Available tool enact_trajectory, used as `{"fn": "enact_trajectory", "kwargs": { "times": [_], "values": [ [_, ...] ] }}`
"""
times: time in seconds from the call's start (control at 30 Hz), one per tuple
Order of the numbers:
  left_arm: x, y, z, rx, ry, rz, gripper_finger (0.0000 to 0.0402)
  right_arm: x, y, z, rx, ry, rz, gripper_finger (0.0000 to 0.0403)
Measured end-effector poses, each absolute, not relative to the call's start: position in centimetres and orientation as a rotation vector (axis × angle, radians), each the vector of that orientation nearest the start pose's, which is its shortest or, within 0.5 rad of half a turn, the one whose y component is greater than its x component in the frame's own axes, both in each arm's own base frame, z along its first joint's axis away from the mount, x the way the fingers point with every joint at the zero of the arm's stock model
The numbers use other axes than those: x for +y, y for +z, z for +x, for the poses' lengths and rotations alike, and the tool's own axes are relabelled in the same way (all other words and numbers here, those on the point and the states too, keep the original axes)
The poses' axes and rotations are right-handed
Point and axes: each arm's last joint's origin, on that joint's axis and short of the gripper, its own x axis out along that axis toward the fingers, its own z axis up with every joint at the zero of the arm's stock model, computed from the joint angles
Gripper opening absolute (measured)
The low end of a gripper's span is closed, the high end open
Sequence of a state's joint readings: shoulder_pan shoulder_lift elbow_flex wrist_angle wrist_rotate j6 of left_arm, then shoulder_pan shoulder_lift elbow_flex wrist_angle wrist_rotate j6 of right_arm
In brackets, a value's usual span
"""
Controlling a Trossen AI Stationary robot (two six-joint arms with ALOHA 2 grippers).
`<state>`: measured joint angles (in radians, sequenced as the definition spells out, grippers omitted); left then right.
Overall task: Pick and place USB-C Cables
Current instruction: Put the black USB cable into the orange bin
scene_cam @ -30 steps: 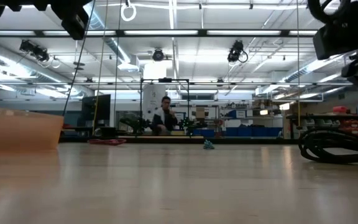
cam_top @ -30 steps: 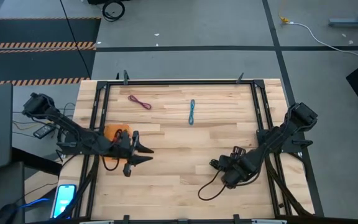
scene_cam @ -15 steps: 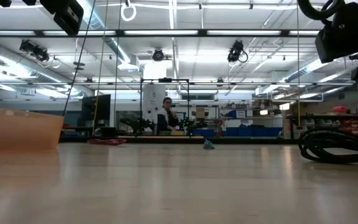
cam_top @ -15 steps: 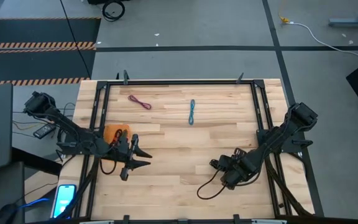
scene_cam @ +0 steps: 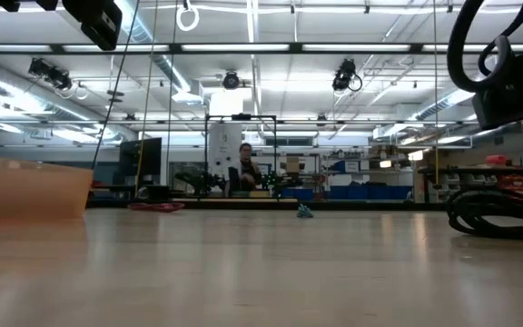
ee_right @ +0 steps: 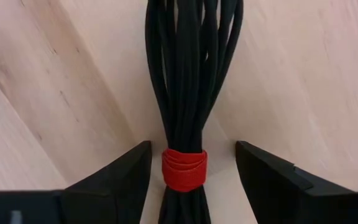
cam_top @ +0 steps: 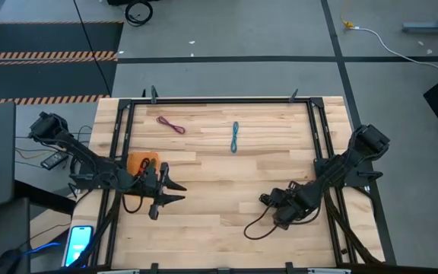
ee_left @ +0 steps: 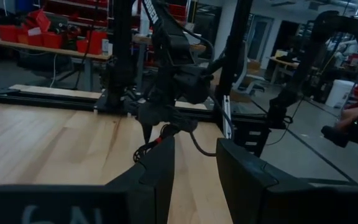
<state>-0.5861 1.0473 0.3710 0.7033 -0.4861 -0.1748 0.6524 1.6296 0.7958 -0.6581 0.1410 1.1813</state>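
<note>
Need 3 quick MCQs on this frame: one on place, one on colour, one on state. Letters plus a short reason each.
1. Where does the teal cable lie on the table?
A. far half, near the middle
B. inside the orange tray
C. under the left arm

2. What colour is the tie on the black cable bundle?
A. yellow
B. red
C. white

3. How does the right tool stand?
A. shut on the maroon cable
B. lifted high, holding nothing near
C. open, fingers either side of the black bundle

Key: 1 A, the high view shows it beside the maroon cable, away from both arms. 2 B, the right wrist view shows a red band. 3 C, gaps show between each finger and the bundle.
</note>
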Motion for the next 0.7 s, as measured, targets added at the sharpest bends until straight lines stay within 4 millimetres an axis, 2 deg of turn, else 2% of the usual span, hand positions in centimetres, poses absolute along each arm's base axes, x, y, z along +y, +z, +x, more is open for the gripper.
{"fn": "enact_trajectory", "kwargs": {
  "times": [0.13, 0.27, 0.4, 0.53, 0.63, 0.7],
  "values": [
    [-10.4, 22.8, 18.3, -0.015, -0.074, -0.224, 0.0126, 14.8, 12.7, 20.0, 1.368, -0.436, 0.370, 0.0227],
    [-10.4, 22.8, 18.3, -0.015, -0.072, -0.239, 0.0126, 14.7, 12.6, 20.0, 1.365, -0.436, 0.349, 0.0191],
    [-10.4, 22.8, 18.2, -0.016, -0.060, -0.239, 0.0126, 14.6, 12.5, 20.0, 1.359, -0.428, 0.326, 0.0137],
    [-10.4, 22.8, 18.3, -0.017, -0.058, -0.218, 0.0126, 14.7, 12.7, 20.1, 1.351, -0.410, 0.302, 0.0064],
    [-10.4, 22.8, 18.3, -0.020, -0.058, -0.215, 0.0126, 14.9, 13.0, 20.5, 1.333, -0.401, 0.277, 0.0060],
    [-10.4, 22.9, 18.2, -0.024, -0.059, -0.217, 0.0126, 15.1, 13.3, 21.1, 1.263, -0.401, 0.248, 0.0060]
  ]
}}
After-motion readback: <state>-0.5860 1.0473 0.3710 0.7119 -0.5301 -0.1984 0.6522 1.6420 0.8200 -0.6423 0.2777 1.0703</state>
